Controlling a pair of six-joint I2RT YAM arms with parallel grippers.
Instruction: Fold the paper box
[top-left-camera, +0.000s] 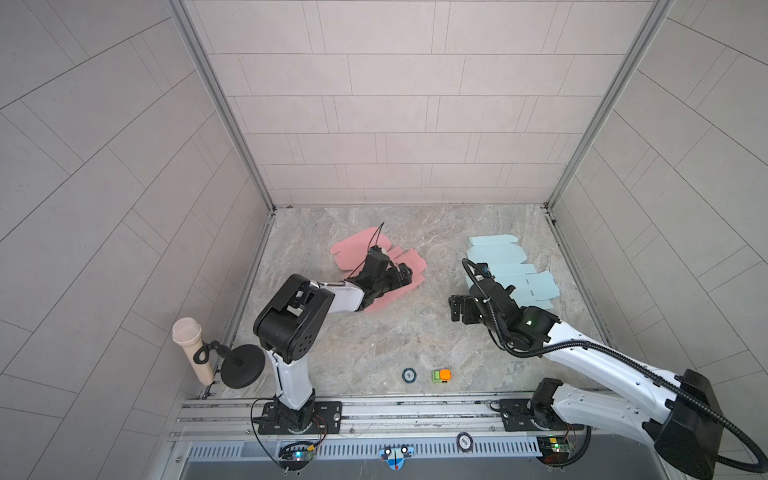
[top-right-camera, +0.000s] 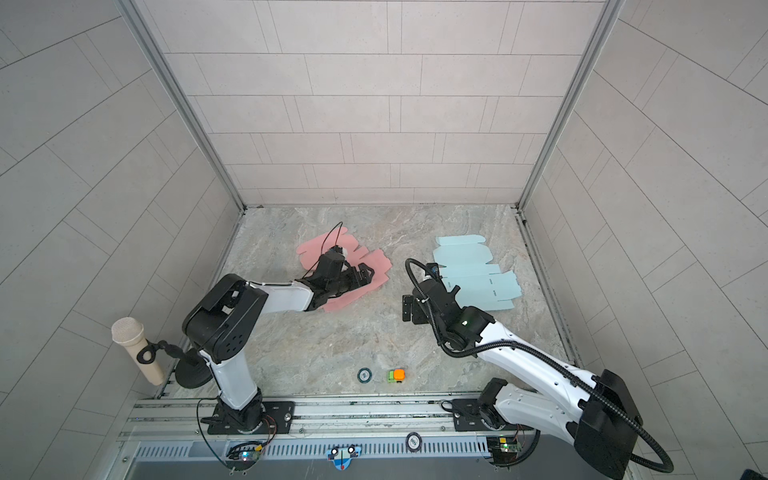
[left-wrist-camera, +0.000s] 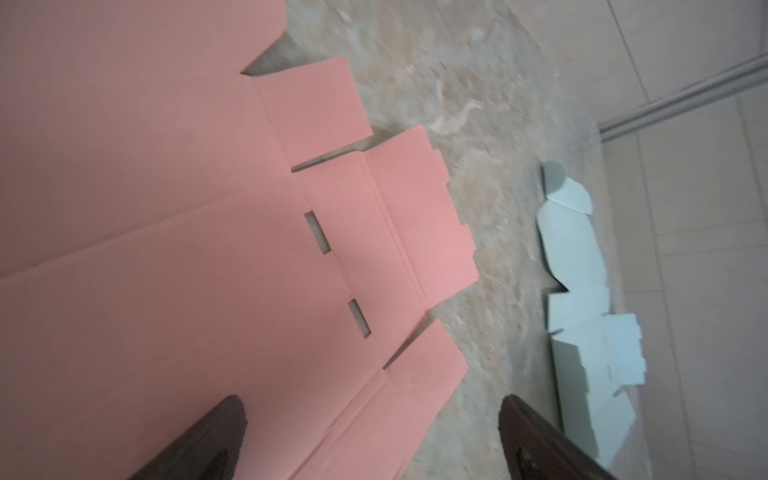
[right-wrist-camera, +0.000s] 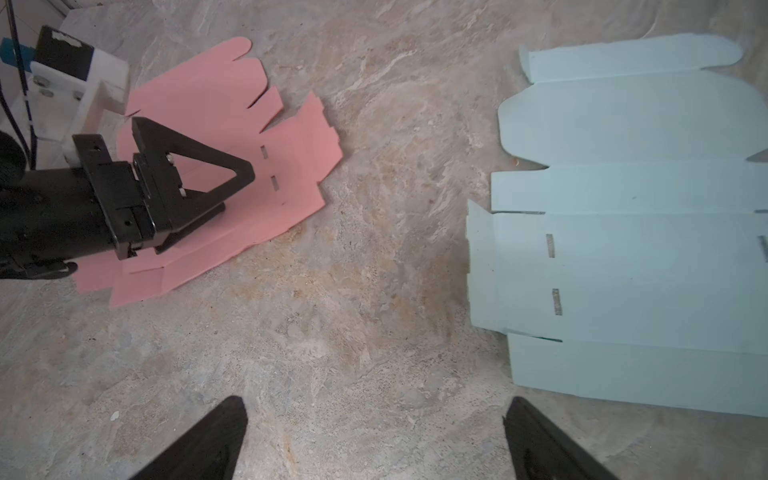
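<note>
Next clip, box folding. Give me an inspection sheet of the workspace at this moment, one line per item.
Surface: marbled tabletop, no spills seen.
Job's things: pink blank unfolded, mostly flat, left of centre; blue blank unfolded, flat, on the right; the two lie apart.
Clutter: small round disc and green-and-orange block near the front edge, away from both blanks.
Grippers: left gripper open over the pink blank, holding nothing; right gripper open over bare tabletop beside the blue blank, holding nothing.
Cables: black conduit runs along the right arm; thin wire loops above the left wrist.
Surroundings: tiled walls on three sides; microphone on a stand, front left.
</note>
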